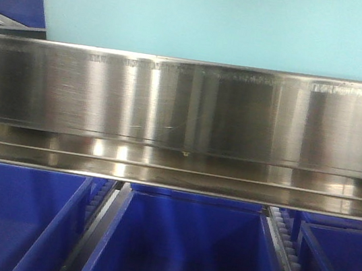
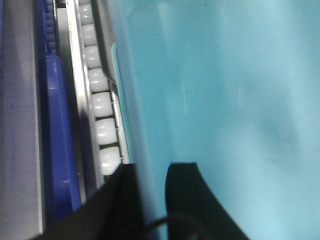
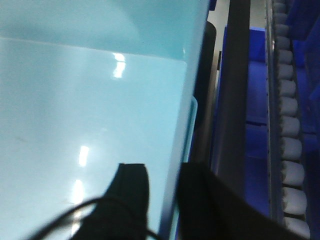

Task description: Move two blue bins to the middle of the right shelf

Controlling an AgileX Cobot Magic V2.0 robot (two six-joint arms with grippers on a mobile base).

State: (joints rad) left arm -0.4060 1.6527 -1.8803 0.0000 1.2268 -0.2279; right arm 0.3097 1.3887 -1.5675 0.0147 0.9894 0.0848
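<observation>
Noting left hand and right hand clamped on blue bin walls above the shelf rail; we fear the base snagging that rail.

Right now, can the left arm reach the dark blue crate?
Probably not: the left gripper is clamped on the pale blue bin, and the roller track lies between it and the dark blue crate.
</observation>
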